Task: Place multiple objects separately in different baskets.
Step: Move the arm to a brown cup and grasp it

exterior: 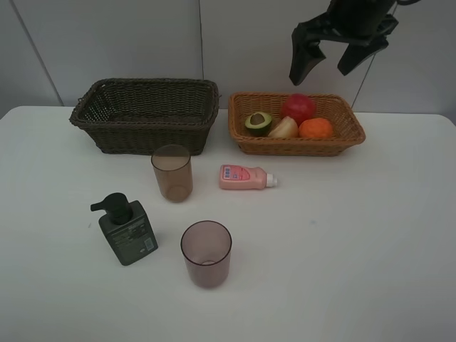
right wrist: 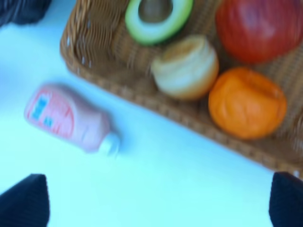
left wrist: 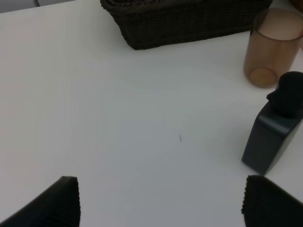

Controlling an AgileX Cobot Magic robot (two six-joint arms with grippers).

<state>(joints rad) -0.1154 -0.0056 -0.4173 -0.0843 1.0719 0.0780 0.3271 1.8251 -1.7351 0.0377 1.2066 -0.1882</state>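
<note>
The light orange-tan basket [exterior: 342,135] at the back right holds the avocado half [exterior: 258,122], the peach-coloured fruit [exterior: 283,128], the red apple [exterior: 298,107] and the tangerine [exterior: 315,128]. The dark brown basket [exterior: 146,114] at the back left looks empty. The pink bottle [exterior: 244,177] lies on its side in front of the tan basket. Two brownish-pink cups [exterior: 172,172] [exterior: 206,253] and the dark green pump bottle [exterior: 125,230] stand on the table. My right gripper [exterior: 329,63] is open and empty, high above the tan basket. My left gripper [left wrist: 161,201] is open over bare table, near the pump bottle [left wrist: 277,130].
The white table [exterior: 356,235] has bare surface at the right and front. A pale wall stands behind the baskets. In the right wrist view the pink bottle [right wrist: 71,118] lies just outside the tan basket's rim [right wrist: 156,101].
</note>
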